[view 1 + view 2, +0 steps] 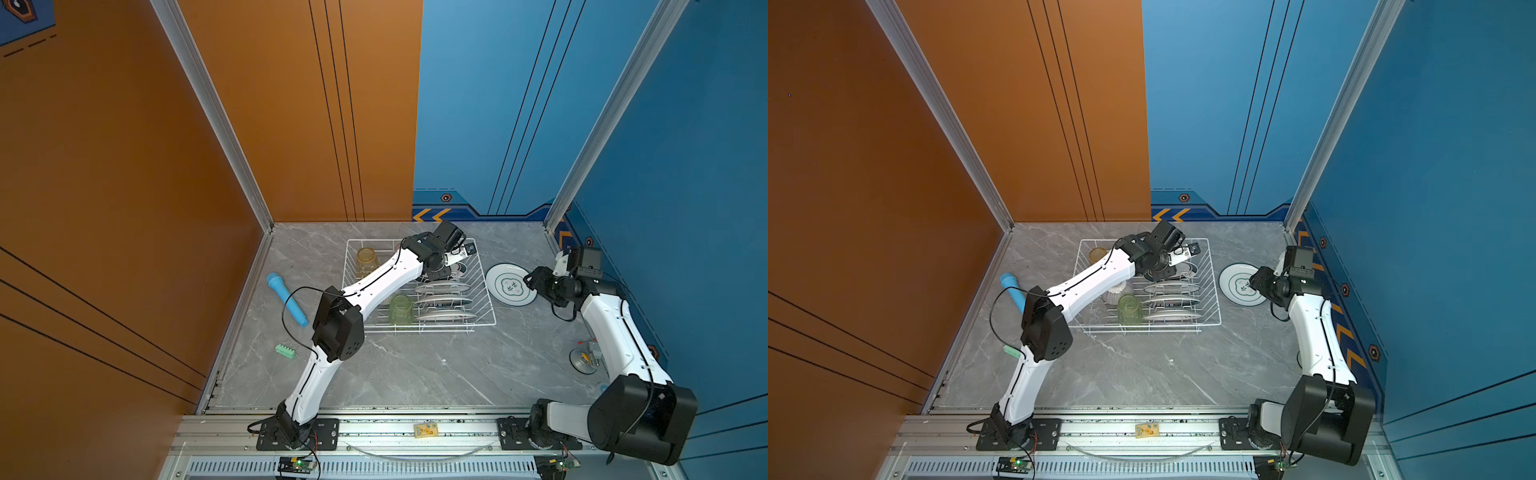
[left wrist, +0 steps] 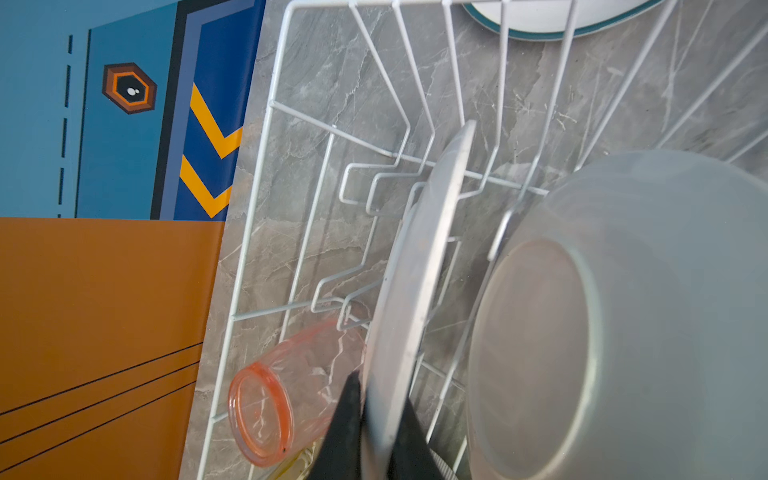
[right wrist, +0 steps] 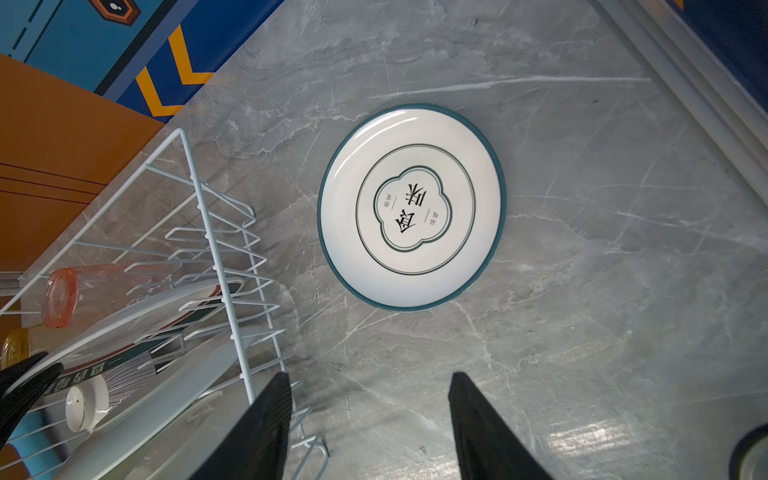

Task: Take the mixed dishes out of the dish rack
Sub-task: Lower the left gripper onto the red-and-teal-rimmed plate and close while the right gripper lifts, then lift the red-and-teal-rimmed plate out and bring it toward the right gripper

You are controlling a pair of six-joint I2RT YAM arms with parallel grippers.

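Dish rack (image 1: 432, 328) mid-frame: my left hand (image 2: 380, 392) pinches the rim of an upright plate (image 2: 415, 270) inside, right hand (image 3: 370, 374) spread above the tabletop (image 3: 582, 332) beside the flat teal-rimmed plate (image 3: 411, 205).

Dish rack (image 1: 436, 328) is white wire and sits toward the counter's far edge. Three plates (image 1: 442, 300) stand on edge in its right-hand slots. My left gripper (image 2: 380, 392) is pinching the rim of a fourth plate (image 2: 419, 257).

- yellow tumbler (image 1: 367, 259): rack's far-left corner
- green tumbler (image 1: 401, 309): by the rack's near edge
- pink tumbler (image 2: 282, 395): standing upside down
- striped bowl (image 1: 1116, 293): upturned

Teal-rimmed plate (image 1: 511, 284) lies flat on the counter, just right of the rack.
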